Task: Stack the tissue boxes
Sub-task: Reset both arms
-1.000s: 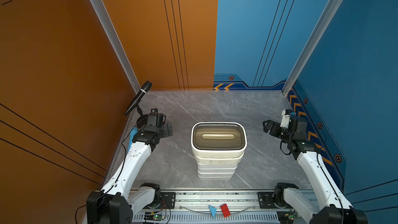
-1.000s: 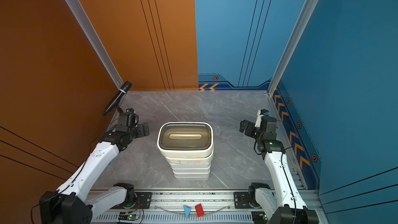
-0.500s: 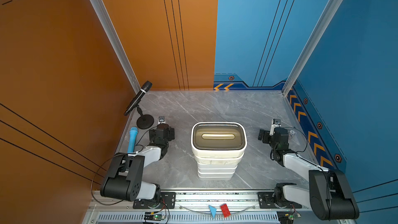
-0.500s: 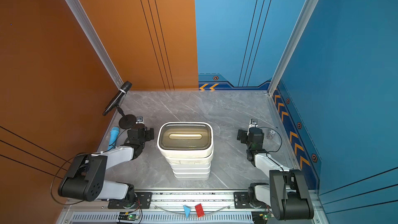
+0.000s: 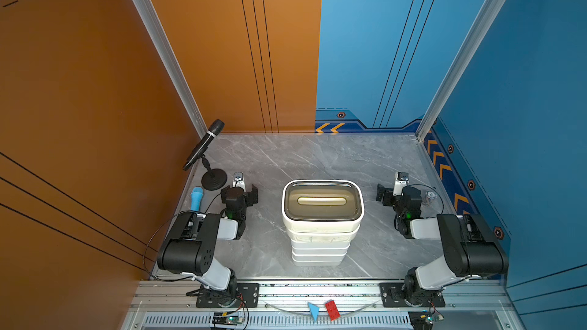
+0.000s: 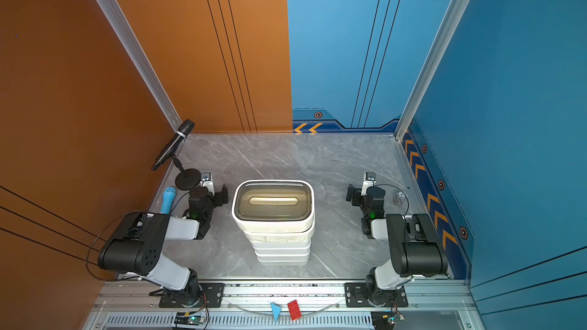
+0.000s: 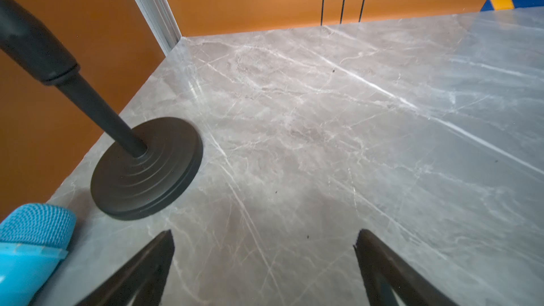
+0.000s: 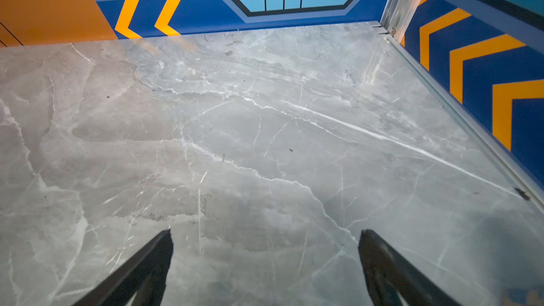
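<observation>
The stack of tissue boxes [image 5: 320, 242] is seen mid-counter [image 5: 317, 160], nearer the front edge. The left end effector [image 7: 264, 235] and right end effector [image 8: 266, 235] are spread wide, empty, flanking it. The boxes are judged light, rigid and slick, best gripped across the sidewalls.

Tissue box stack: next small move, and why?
Likely none worth making: I'd call it done and leave the arms parked. The tissue box stack stands in the middle of the table, both top views show no loose box, and the left gripper and right gripper sit low to either side of it, fingers apart, holding nothing.
</observation>
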